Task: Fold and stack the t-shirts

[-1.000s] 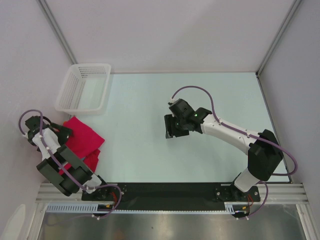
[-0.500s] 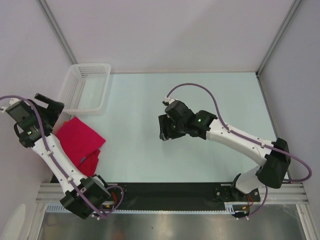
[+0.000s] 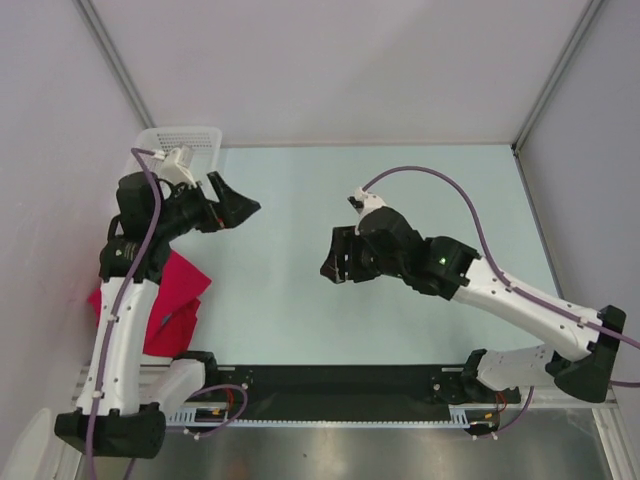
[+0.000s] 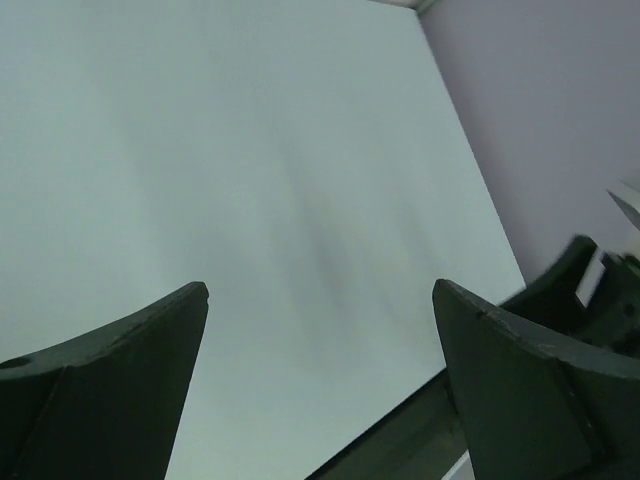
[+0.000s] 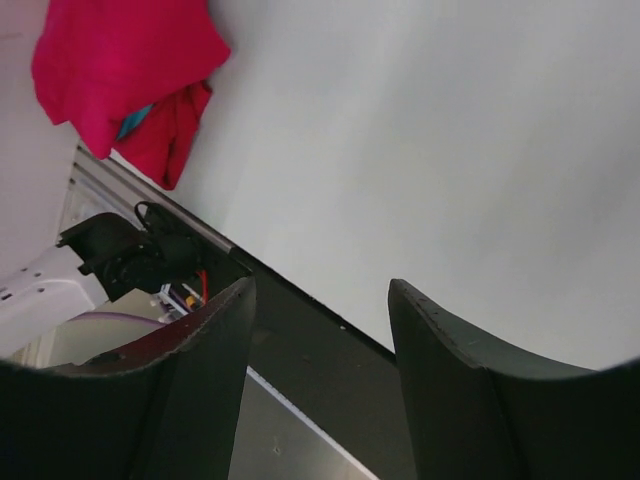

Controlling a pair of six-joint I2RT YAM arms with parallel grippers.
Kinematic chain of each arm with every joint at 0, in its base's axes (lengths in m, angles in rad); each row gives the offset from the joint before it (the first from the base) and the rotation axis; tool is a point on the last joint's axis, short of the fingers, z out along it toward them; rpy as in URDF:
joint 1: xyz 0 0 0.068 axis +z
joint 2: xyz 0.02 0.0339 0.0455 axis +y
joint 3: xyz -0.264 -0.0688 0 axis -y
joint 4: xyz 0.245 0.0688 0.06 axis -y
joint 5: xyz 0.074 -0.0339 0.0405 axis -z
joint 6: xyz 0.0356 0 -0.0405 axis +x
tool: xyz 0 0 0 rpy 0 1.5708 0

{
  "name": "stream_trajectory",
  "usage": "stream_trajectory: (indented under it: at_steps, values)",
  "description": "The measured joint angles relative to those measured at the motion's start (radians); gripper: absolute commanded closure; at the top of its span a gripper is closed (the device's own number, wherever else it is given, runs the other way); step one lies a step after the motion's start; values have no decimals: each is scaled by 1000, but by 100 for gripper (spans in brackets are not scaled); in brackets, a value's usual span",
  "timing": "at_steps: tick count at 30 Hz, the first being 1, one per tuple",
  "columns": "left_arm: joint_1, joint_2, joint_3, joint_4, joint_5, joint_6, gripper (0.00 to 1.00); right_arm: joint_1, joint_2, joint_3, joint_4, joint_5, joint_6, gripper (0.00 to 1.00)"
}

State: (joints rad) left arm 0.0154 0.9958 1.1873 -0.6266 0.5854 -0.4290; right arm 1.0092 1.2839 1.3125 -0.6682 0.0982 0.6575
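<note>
Top view: the left arm is raised and bent, its left gripper point(image 3: 234, 200) held above the worktop point(image 3: 400, 190) just beside the white basket point(image 3: 190, 135). The right arm is stretched toward the centre, with the right gripper point(image 3: 338, 262) pointed left. The red t-shirts point(image 3: 170, 290) are piled at the near-left corner. Left wrist view: the fingers point(image 4: 120, 380) are spread wide, with nothing between them. Right wrist view: the fingers point(image 5: 190, 390) are likewise parted and empty, well apart from the t-shirts.
</note>
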Motion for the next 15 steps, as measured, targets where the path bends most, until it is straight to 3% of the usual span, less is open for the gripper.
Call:
stream_trajectory:
  at_steps: [4, 9, 15]
  values:
    - [-199, -36, 49, 13, -31, 65, 0, 10, -76, -59, 39, 7, 43, 36]
    - [-553, 55, 149, -56, -225, 153, 1, 10, -45, -46, 24, 61, 64, 34]
    - [-653, 179, 197, -130, -441, 209, 1, 13, 29, 60, -112, 208, 73, 34]
